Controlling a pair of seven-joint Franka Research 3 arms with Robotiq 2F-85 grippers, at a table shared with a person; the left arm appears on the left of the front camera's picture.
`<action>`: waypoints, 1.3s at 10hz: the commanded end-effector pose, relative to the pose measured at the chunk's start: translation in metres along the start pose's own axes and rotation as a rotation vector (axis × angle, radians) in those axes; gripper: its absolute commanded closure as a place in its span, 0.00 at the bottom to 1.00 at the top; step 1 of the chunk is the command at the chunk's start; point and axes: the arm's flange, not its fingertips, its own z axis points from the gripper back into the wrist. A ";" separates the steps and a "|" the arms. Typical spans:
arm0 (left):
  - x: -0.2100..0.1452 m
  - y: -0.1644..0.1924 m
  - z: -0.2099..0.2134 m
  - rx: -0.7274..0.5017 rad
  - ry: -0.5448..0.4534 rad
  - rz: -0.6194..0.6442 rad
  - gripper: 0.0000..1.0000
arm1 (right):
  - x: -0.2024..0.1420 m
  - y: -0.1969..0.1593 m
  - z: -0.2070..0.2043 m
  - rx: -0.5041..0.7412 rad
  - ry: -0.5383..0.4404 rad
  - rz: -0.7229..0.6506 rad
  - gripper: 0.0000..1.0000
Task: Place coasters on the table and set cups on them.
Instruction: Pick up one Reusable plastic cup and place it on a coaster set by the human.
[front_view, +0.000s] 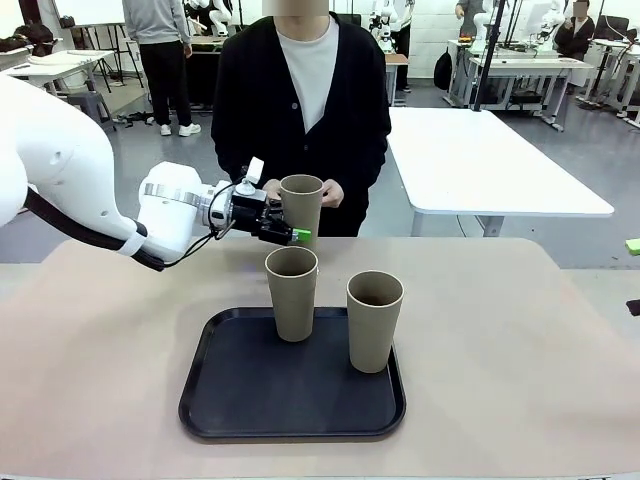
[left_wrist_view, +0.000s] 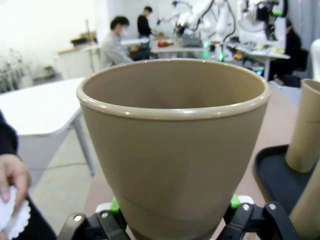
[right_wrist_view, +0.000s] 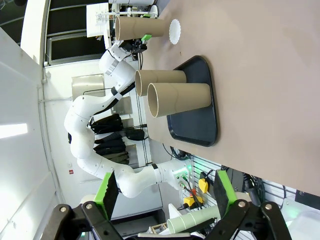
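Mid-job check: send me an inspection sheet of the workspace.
Surface: beige table, black tray on its near middle.
Job's things: held cup in left gripper near the far edge; two other cups on the tray; one coaster on the table.
Clutter: nothing seen.
Grippers: left jaws shut on the held cup; right gripper jaws open, holding nothing.
Cables: black cable along the left arm.
Surroundings: person at far side, spare coasters in hand.

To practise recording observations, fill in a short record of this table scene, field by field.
left gripper: shut on the held cup
right gripper: open, empty
tray: black, two tan cups standing in it
coaster: white doily on the table, by the held cup's base; contact unclear
person's hand: holds scalloped white paper
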 end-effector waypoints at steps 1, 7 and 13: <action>0.000 0.011 -0.007 0.019 -0.038 0.007 0.17 | 0.002 0.000 0.000 0.017 -0.001 0.004 0.00; -0.019 0.000 -0.001 -0.028 -0.048 0.026 0.17 | 0.002 0.000 0.000 0.017 -0.001 0.004 0.00; -0.025 -0.007 0.000 -0.071 -0.018 0.035 0.17 | 0.002 0.000 0.000 0.017 -0.001 0.004 0.00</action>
